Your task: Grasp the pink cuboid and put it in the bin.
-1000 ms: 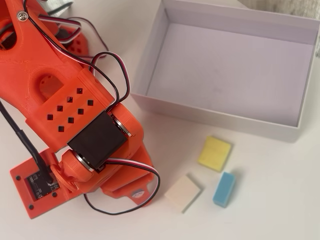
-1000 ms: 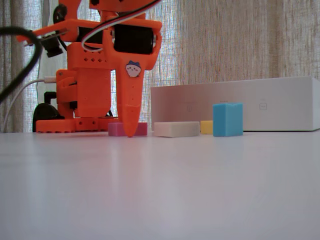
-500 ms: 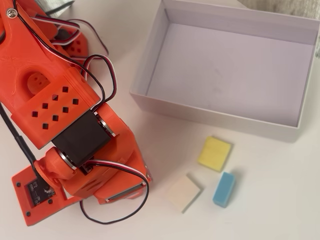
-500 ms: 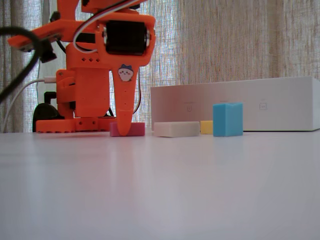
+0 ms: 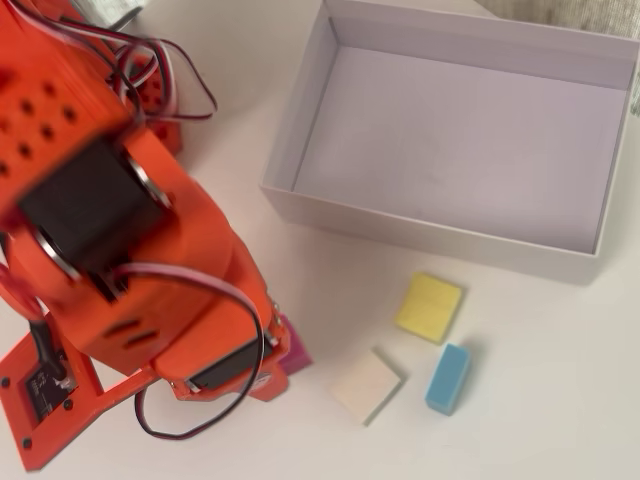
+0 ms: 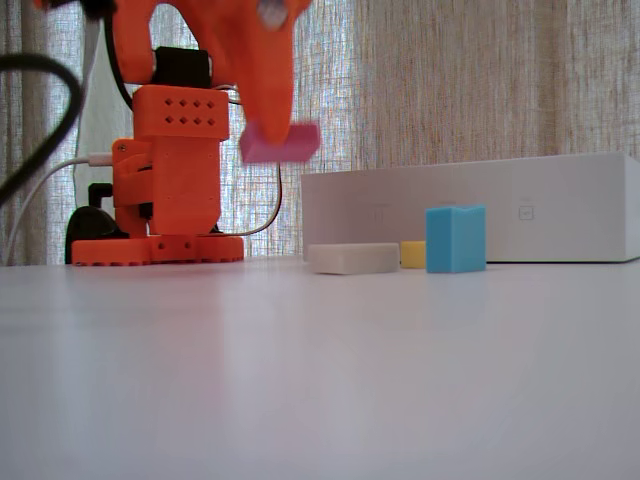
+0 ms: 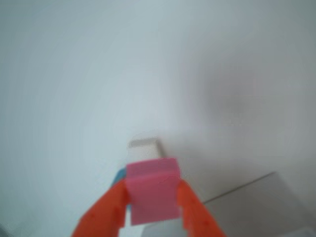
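Above the white table [image 6: 320, 380], the orange gripper [image 7: 152, 200] pinches the pink cuboid [image 7: 152, 190] between its two fingers [image 7: 106, 212], clear of the surface. In the fixed view the pink cuboid [image 6: 280, 142] lies flat with its long axis near horizontal, right end tilted slightly up. It hangs left of the bin [image 6: 470, 210]; the cream block [image 6: 353, 258], yellow block [image 6: 412, 254] and blue block [image 6: 455, 239] rest on the table.

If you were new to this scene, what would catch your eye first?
The orange claw holds a small flat magenta-pink foam block in the air above the white table, left of the others in the fixed view. Behind them lies a large shallow white cardboard box, with nothing inside.
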You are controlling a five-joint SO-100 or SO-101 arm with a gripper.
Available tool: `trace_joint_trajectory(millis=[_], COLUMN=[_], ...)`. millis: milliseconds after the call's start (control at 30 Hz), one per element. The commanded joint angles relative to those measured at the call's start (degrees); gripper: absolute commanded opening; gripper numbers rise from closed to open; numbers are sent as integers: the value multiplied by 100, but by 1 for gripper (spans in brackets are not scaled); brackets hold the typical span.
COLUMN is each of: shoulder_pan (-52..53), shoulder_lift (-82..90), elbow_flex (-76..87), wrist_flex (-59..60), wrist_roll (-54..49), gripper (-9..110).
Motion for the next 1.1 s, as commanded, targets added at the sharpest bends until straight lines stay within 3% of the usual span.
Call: trace_joint_trajectory(millis=[0,167,333,433,733,833,967,1067], shoulder_pan=[-448,-1934,-3182,-3639,-3999,-3946,-3894,-3885], shoulder_lift=[545,703,782,756,949,1134,1529,1679], elbow_flex=[-1160,-2654,-2663,-1863,1433,2188,2777,2839], wrist_flex=[352,870,1134,976,-958,-1573,-2127,-2452], wrist_roll=[-501,-1406,-1863,-1960,-2109,-2118,-2109,-2136], gripper=[-8,-8,-8,-8,-8,3,33,37])
